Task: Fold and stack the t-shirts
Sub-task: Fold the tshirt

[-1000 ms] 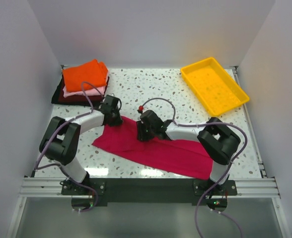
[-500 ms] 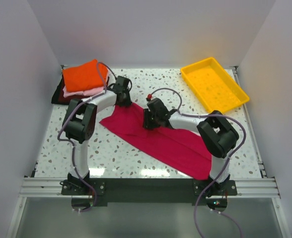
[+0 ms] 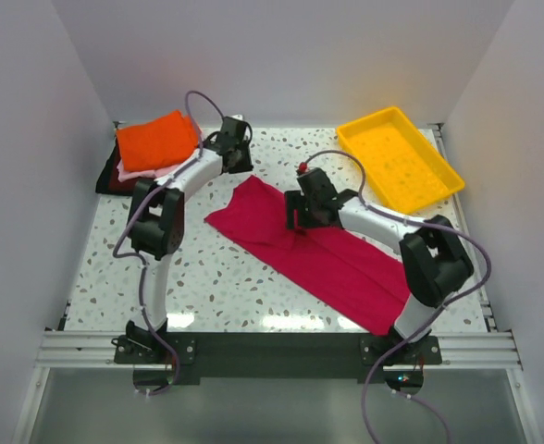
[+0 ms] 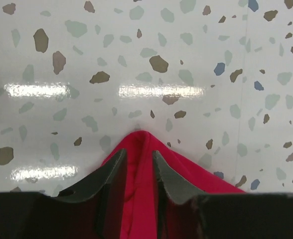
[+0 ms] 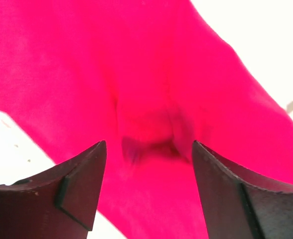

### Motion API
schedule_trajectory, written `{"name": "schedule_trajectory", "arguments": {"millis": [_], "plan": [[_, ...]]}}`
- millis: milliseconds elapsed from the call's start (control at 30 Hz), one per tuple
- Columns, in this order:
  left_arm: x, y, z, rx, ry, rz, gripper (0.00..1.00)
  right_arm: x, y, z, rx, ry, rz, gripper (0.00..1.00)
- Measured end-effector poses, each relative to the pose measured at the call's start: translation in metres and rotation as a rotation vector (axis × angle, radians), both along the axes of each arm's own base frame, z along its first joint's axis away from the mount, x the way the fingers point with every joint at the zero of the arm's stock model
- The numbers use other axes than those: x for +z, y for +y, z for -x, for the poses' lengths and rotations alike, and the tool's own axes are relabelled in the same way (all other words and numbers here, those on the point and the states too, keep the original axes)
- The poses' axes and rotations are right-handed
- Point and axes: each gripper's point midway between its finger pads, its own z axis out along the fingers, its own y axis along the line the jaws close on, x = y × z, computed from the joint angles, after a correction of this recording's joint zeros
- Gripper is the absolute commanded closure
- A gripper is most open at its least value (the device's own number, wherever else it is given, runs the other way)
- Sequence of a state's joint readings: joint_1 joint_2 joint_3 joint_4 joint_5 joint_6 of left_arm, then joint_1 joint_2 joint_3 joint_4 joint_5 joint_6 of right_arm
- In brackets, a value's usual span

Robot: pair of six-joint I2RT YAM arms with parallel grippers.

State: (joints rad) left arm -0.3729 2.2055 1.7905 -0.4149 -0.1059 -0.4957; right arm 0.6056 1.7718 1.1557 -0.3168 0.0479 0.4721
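Note:
A crimson-magenta t-shirt lies as a long folded band across the table, from the centre down to the near right. My left gripper is empty, above and beyond its far corner; in the left wrist view the cloth lies below the fingers. Over the band's middle my right gripper stands open. The cloth bunches below its spread fingertips with nothing between them. At the back left is a stack of folded t-shirts: orange on top, pale pink under it, dark maroon at the bottom.
A yellow plastic tray sits at the back right corner. White walls close in the table on the left, back and right. Speckled tabletop shows at the near left.
My left gripper rose and moved away toward the back of the table. The right gripper moved back and to the right, and opened off the cloth. The shirt's far end shifted back and to the right.

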Motion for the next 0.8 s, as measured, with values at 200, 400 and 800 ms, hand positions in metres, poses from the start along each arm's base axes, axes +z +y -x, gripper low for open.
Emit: {"name": "schedule_trajectory", "arguments": {"millis": [200, 400, 800], "plan": [[0.047, -0.002, 0.031, -0.021, -0.046, 0.017, 0.69, 0.054, -0.017, 0.016, 0.002, -0.096, -0.026, 0.21], [0.074, 0.004, 0.095, -0.034, -0.064, 0.071, 0.68, 0.056, -0.048, 0.051, -0.019, -0.105, -0.001, 0.19], [-0.019, 0.027, 0.176, 0.001, 0.161, 0.069, 0.69, 0.021, -0.096, 0.121, -0.077, -0.025, 0.022, 0.04]]}}
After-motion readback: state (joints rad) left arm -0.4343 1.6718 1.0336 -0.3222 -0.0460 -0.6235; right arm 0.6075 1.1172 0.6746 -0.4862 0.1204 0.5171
